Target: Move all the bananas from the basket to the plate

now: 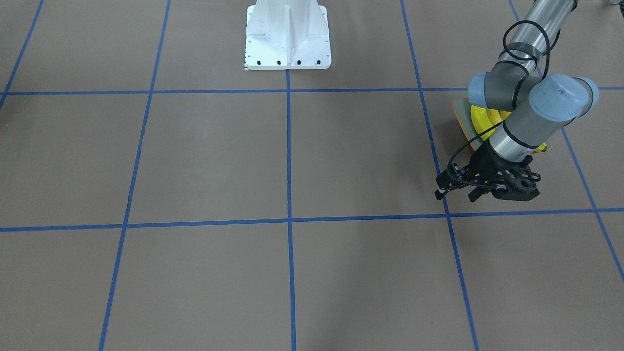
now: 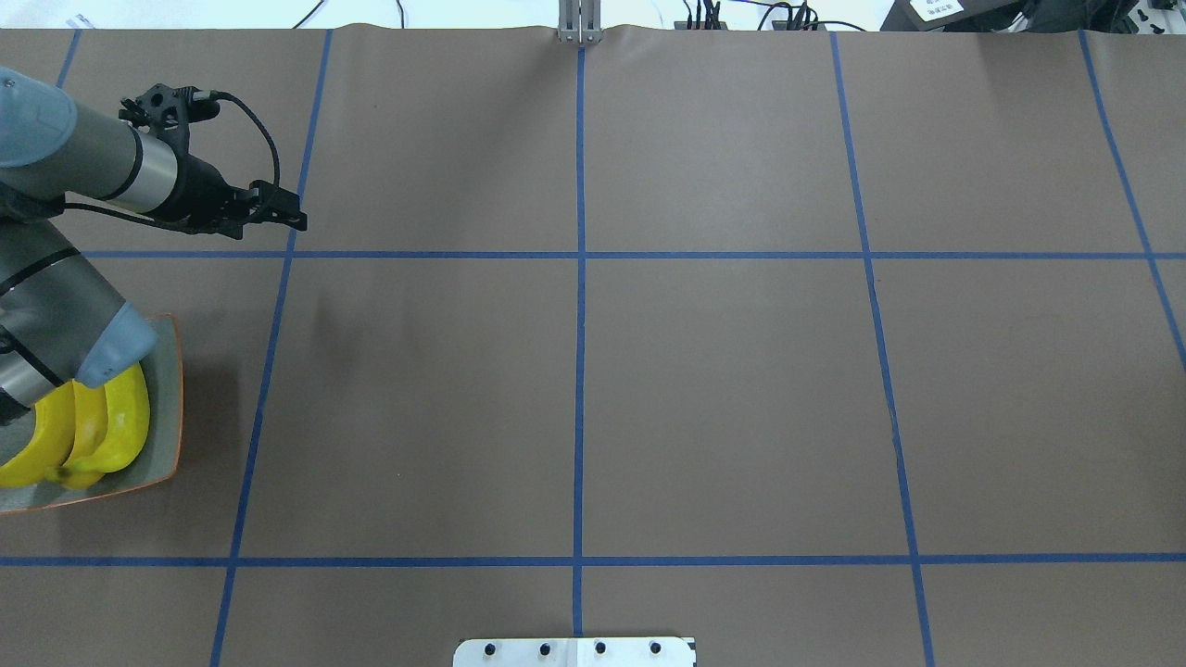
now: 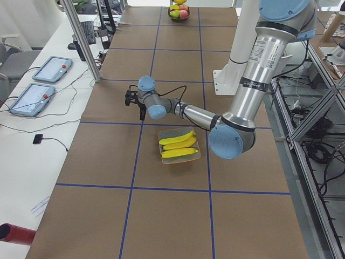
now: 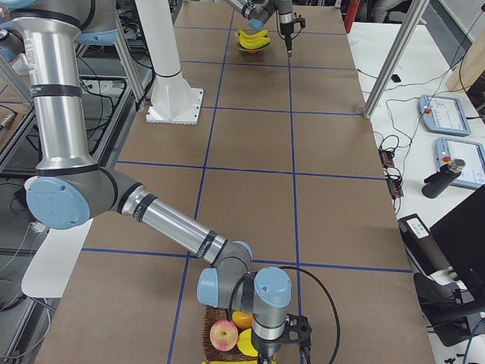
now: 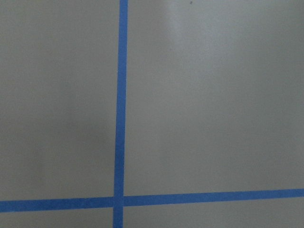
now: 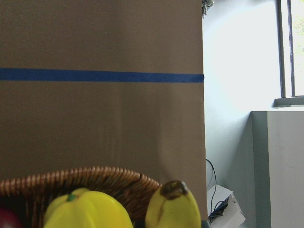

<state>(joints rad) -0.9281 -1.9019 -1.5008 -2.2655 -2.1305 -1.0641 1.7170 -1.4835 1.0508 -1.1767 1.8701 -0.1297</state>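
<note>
Near the worktop's (image 2: 723,389) left end, three curved yellow bananas (image 2: 111,426) lie side by side on the glossy grey-green plate (image 2: 165,408). The left hand (image 2: 289,215) hovers just beyond it, carrying nothing. It is released. At the right end, the right hand (image 4: 276,350) hangs over a woven wicker basket (image 6: 95,178) with one dark-tipped banana (image 6: 173,209) inside — its grip cannot be judged.

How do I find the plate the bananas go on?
Find the brown table with blue lines, then the left arm. Under it sits the plate: square, grey-green, orange-rimmed, holding yellow bananas, unlike the wicker basket at the far end.
</note>
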